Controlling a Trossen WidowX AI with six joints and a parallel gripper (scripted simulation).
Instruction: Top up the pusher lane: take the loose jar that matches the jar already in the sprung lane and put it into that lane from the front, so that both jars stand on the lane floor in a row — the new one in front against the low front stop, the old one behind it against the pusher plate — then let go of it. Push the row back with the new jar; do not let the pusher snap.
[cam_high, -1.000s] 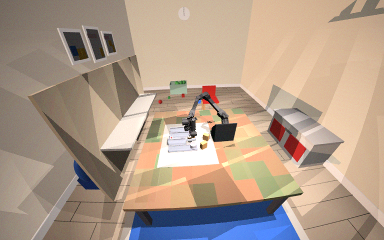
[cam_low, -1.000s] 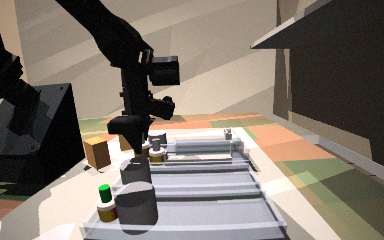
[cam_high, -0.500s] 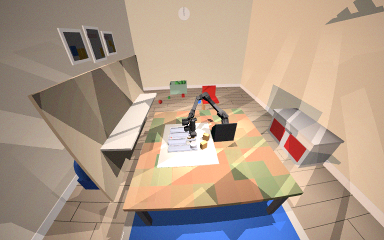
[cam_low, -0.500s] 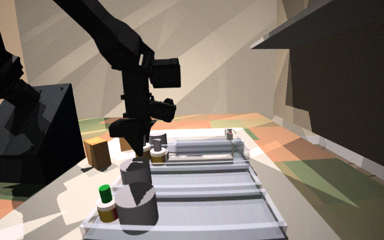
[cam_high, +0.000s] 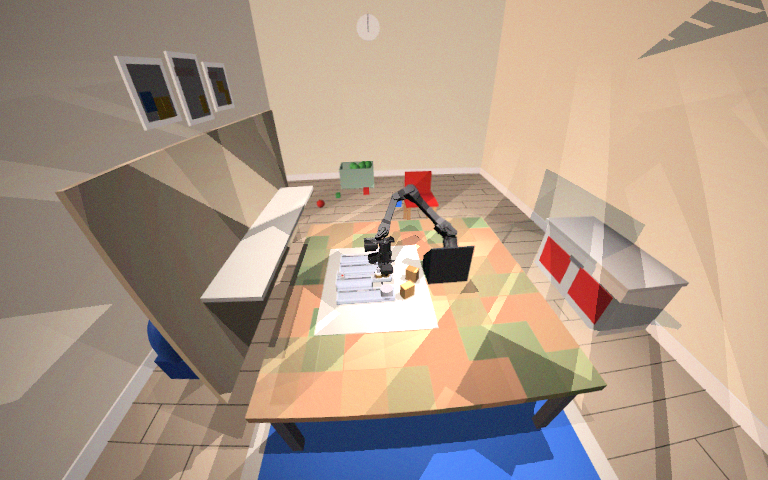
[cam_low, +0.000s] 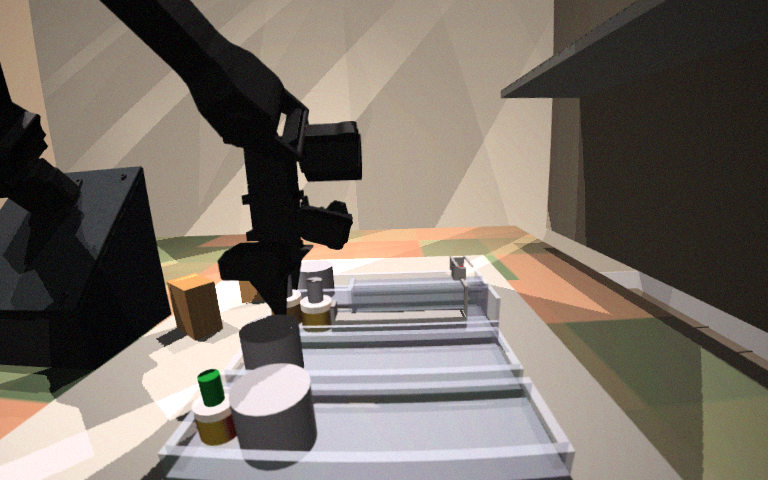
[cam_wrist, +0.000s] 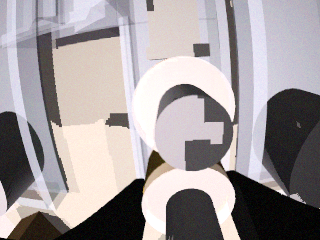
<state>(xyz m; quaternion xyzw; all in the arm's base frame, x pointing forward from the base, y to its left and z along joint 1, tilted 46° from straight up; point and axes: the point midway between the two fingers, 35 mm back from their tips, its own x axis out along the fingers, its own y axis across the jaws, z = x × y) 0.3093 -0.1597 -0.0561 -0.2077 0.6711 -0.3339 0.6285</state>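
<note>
My arm (cam_high: 421, 206) is reaching out from its base, elbow raised, forearm sloping down toward the wrist. Wrist (cam_low: 271, 186) is hanging near vertical, camera block jutting off its side. My gripper (cam_low: 281, 294) is pointing straight down, fingers pinching a grey-capped jar (cam_wrist: 190, 227) between them, stopped partway by its body. In the wrist view my fingers are filling the lower frame as dark masses either side.

This is a room in a home, a living or play room. Around the patchwork tabletop (cam_high: 453, 362) stand a red-doored sideboard (cam_high: 600, 277) to its right and a shelf unit (cam_high: 169, 249) to its left. Beyond it are a toy bin (cam_high: 355, 176), a wall clock (cam_high: 368, 26) and three framed pictures (cam_high: 175, 87).
</note>
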